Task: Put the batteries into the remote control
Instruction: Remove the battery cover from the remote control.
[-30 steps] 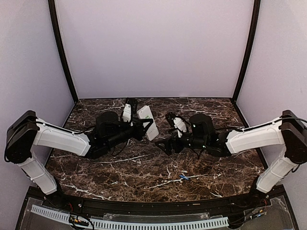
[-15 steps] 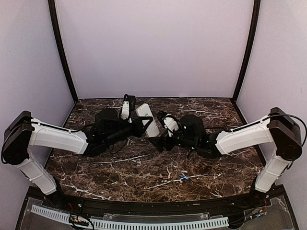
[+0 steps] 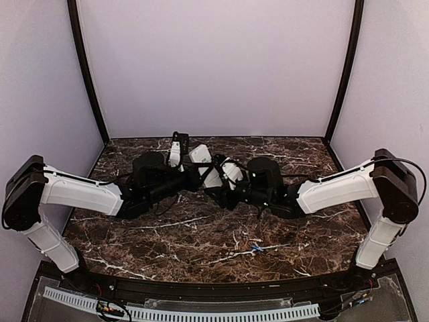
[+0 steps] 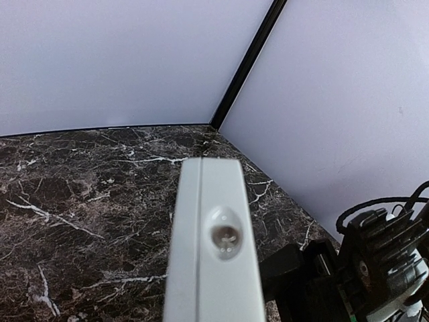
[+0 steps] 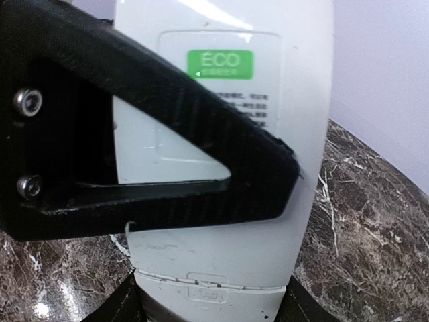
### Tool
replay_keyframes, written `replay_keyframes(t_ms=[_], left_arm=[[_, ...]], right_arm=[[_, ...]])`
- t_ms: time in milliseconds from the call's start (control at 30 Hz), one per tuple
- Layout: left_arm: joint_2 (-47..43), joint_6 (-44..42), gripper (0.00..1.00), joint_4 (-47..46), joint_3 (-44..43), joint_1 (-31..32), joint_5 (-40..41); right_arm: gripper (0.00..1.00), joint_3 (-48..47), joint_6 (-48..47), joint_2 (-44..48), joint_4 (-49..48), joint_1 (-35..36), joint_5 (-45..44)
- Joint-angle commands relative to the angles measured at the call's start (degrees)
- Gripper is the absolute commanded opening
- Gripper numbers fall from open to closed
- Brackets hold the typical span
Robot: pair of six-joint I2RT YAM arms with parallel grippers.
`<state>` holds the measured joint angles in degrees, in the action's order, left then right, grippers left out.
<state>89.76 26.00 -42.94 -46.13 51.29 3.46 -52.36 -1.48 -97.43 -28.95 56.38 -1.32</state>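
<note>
The white remote control [image 3: 200, 157] hangs above the middle of the table, and my left gripper [image 3: 198, 176] is shut on it. In the left wrist view its narrow end [image 4: 214, 248] with the clear emitter bulb faces the camera. The right wrist view faces its back [image 5: 221, 241], with a green ECO label and the cover latch at the bottom. A black finger [image 5: 167, 134] of the left gripper crosses that back. My right gripper [image 5: 211, 298] has one finger against each side edge of the remote's lower end. One blue battery [image 3: 257, 248] lies on the table near the front.
The dark marble table [image 3: 167, 235] is walled by pale panels at the back and sides, with black posts [image 3: 87, 74] in the corners. Both arms meet at the table's middle. A cable tray [image 3: 181, 312] runs along the near edge.
My right arm has swung left to the remote and its jaws have narrowed around the lower end. The left gripper has held the remote in place, still shut on it.
</note>
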Motion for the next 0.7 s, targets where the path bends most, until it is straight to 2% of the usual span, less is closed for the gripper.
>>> replay_keyframes(t_ms=[0, 133, 667], left_arm=[[-2.02, -0.01, 0.00, -0.04, -1.29, 0.12, -0.46], [-2.44, -0.98, 0.00, -0.07, -1.18, 0.00, 0.37], [-3.50, -3.27, 0.00, 0.16, -1.43, -1.09, 1.26]], right_arm=[[0.53, -1.15, 0.21, -0.53, 0.30, 0.04, 1.01], [0.48, -0.21, 1.40, 0.14, 1.43, 0.02, 1.10], [0.47, 6.94, 6.55, 4.03, 5.59, 0.05, -0.83]])
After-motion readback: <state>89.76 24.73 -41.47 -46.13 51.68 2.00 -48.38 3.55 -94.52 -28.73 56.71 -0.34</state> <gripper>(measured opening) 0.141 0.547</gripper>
